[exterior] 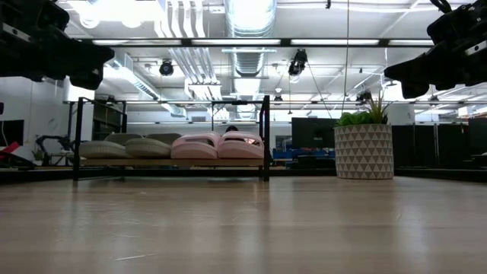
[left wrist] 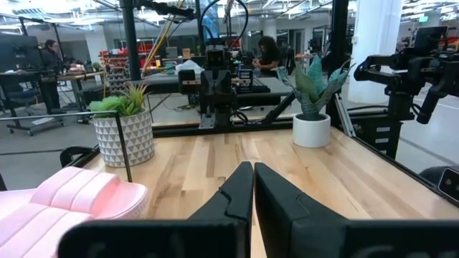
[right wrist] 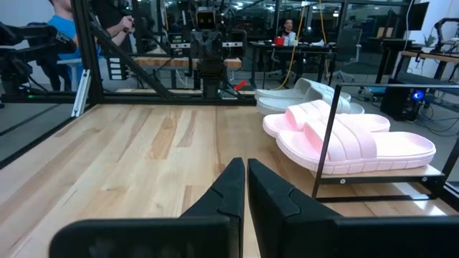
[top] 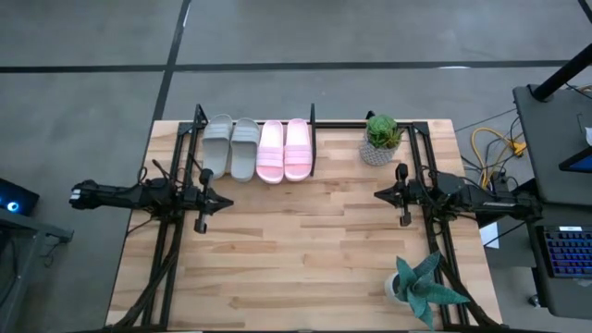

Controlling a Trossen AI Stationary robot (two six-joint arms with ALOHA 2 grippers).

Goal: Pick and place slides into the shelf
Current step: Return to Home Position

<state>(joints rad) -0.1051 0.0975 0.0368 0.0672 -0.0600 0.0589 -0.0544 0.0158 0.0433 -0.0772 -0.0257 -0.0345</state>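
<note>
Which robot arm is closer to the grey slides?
Left. The left end effector sits just in front of the grey slides; the right end effector is across the table, by the plant.

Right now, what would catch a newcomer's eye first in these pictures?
Four slides sit in a row on the shelf at the far edge of the table, two grey-green left, two pale pink right. The left gripper and right gripper hang shut and empty at either side.

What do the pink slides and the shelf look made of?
The pink slides look like moulded foam or soft rubber: matte, one-piece, ribbed straps, thick rounded soles. The shelf has thin black uprights and rods, likely painted metal, and a pale board that reads as wood; solid or laminate is unclear.
</note>
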